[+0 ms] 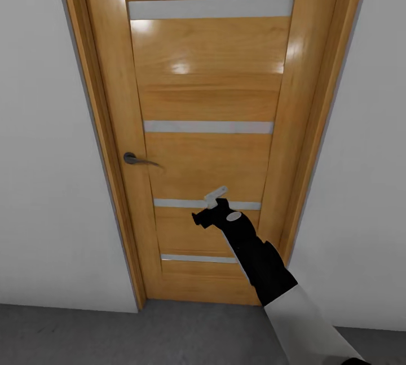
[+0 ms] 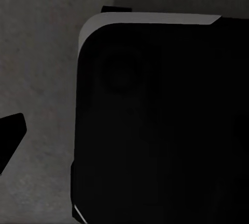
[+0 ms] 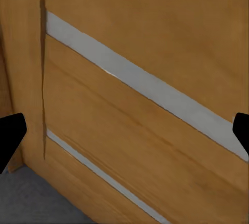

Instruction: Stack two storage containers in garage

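Low in the middle of the head view, the right gripper (image 1: 210, 211) is raised before an orange wooden door (image 1: 208, 100). Its dark fingertips (image 3: 9, 136) sit at opposite edges of the right wrist view, spread wide with nothing between them, facing the door's grey strips (image 3: 145, 91). A lever handle (image 1: 135, 159) sits on the door's left side. Grey floor (image 1: 141, 334) runs below. One left fingertip (image 2: 10, 135) shows over dark floor beside a black body (image 2: 166, 130); I cannot tell that gripper's state.

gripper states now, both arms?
Left gripper: cannot tell; one fingertip shows above grey floor.
Right gripper: open, empty, facing the orange door.
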You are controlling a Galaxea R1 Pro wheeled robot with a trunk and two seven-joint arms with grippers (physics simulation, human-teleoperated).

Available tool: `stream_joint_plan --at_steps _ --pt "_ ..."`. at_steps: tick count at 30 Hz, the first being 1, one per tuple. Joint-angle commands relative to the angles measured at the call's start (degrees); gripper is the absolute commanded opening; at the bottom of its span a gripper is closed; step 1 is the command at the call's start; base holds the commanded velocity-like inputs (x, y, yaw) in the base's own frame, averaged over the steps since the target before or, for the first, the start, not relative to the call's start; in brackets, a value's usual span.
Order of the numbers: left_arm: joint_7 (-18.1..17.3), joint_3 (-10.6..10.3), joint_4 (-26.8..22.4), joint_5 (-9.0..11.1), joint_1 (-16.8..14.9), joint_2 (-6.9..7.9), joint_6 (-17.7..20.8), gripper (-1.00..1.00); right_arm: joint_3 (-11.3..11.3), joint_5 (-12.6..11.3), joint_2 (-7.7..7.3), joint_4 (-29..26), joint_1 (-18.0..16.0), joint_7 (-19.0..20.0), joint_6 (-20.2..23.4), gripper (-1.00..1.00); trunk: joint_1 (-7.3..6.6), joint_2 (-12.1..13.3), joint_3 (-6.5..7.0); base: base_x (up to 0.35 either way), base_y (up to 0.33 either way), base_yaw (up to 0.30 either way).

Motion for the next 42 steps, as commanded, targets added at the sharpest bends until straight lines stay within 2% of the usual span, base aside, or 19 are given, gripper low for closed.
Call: stream_joint_plan --at_steps 1,3,7,9,18,31,37,42 --pt "0.0 0.0 0.0 0.5 0.0 0.0 -0.1 1.0 0.1 0.6 0.01 -0.1 0.0 0.6 0.1 1.0 0.0 0.0 -0.06 0.0 0.0 0.0" --pt "0.0 0.0 0.0 0.7 0.0 0.0 -0.1 1.0 0.9 0.6 0.01 -0.2 -0.1 0.8 -0.2 1.0 0.0 0.0 -0.06 0.0 0.0 0.0" --pt "-0.1 0.0 0.0 1.4 0.0 0.03 -0.1 1.0 4.4 0.6 0.01 -0.2 -0.1 1.1 -0.5 1.0 0.0 0.0 -0.06 0.046 0.0 0.0" --pt "-0.1 -0.1 0.0 1.6 0.0 0.02 -0.1 1.0 5.3 0.6 0.01 -0.2 -0.1 1.0 -0.5 1.0 0.0 0.0 -0.06 0.201 0.0 0.0" --pt "-0.3 -0.2 0.1 1.8 0.0 0.0 0.0 1.0 6.1 0.6 0.01 -0.1 -0.1 1.0 -0.9 1.0 0.0 0.0 -0.06 0.294 0.0 0.0" --pt "-0.3 -0.2 0.1 1.9 0.0 0.0 0.0 1.0 6.6 0.7 0.01 0.6 -0.1 1.0 -4.4 1.0 0.0 0.0 -0.06 0.32 0.0 0.0" --pt "-0.3 -0.2 0.1 1.9 0.0 0.0 0.0 1.0 8.8 0.7 0.01 0.6 -0.1 1.0 -4.5 1.0 0.0 0.0 -0.06 0.321 0.0 0.0" --pt "-0.3 -0.2 0.1 1.9 0.0 0.0 0.0 1.0 9.4 0.7 0.01 0.6 -0.1 1.0 -4.6 1.0 0.0 0.0 -0.06 0.321 0.0 0.0"
